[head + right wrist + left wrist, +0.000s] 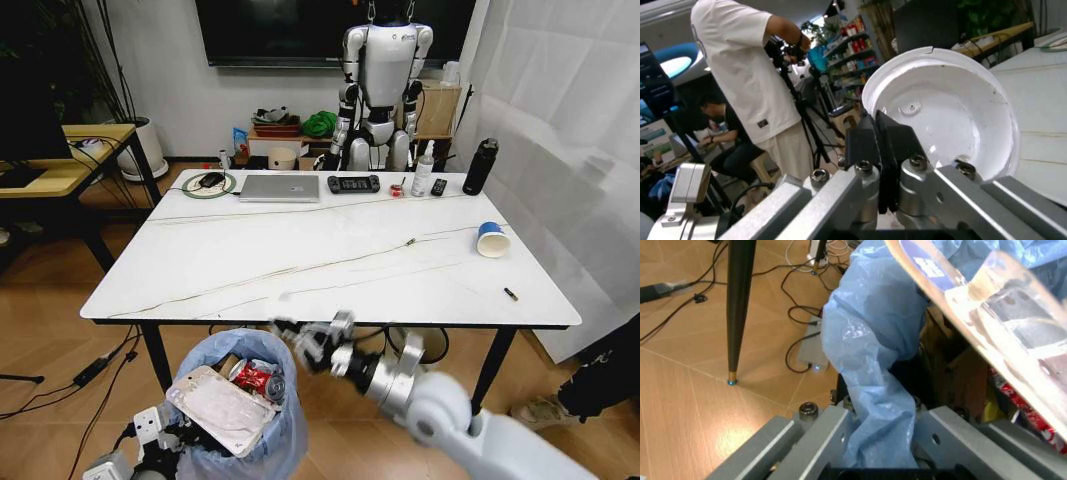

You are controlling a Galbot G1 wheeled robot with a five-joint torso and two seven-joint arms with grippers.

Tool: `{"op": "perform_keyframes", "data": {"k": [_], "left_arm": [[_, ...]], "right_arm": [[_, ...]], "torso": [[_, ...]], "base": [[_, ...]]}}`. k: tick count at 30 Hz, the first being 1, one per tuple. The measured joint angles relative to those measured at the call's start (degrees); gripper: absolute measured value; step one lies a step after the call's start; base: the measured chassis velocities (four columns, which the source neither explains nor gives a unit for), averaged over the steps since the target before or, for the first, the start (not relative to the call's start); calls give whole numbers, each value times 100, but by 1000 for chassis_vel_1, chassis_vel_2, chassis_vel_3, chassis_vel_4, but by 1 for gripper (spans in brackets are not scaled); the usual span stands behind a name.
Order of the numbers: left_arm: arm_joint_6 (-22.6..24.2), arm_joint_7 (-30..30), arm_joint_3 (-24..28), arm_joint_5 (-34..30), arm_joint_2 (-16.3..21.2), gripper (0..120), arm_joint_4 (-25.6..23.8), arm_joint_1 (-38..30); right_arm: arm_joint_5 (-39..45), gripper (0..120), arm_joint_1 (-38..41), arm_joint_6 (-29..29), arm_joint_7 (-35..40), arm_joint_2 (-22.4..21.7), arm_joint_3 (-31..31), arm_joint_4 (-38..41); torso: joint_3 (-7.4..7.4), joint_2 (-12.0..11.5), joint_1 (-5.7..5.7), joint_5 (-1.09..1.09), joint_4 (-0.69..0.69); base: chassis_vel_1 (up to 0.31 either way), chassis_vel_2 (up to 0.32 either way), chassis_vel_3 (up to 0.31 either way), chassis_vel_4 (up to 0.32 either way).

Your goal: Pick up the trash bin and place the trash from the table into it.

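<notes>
Left gripper (880, 460) jaws clamp the trash bin (240, 405) bag at lower left, already holding a pouch and can. Right gripper (877, 150) jaws pinch a white lid (943, 107) beside it. A blue cup (491, 239) remains on the surface (300, 260)
</notes>
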Motion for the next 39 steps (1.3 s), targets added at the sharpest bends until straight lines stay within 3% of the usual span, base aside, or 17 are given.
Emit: {"op": "perform_keyframes", "data": {"k": [7, 17, 32, 37, 39], "left_arm": [[10, -6, 35, 13, -53, 0, 1, -25], [22, -13, 71, 10, -77, 0, 9, -73], [32, -21, 103, 21, -74, 0, 63, -94], [24, -7, 135, 48, -81, 0, 84, -78], [20, -5, 140, 56, -87, 0, 90, -78]], "right_arm": [[-312, 0, 5, 192, -26, 225, -456, -441], [-491, 0, -120, 135, -19, 146, -477, -512], [-958, 52, -395, 83, 193, 5, -10, -254], [-818, 74, 2, -406, 1206, 272, 662, -280], [-785, 77, 134, -563, 1423, 332, 782, -365]], "torso": [[1, 0, 0, 1, 0], [1, 0, 1, 1, 0], [1, 0, 1, 1, -1], [1, 0, 1, 2, 0], [1, 0, 1, 0, 0]], "base": [[0, 0, 0, 0], [0, 0, 0, 0], [0, 0, 0, 0], [0, 0, 0, 0], [0, 0, 0, 0]]}}
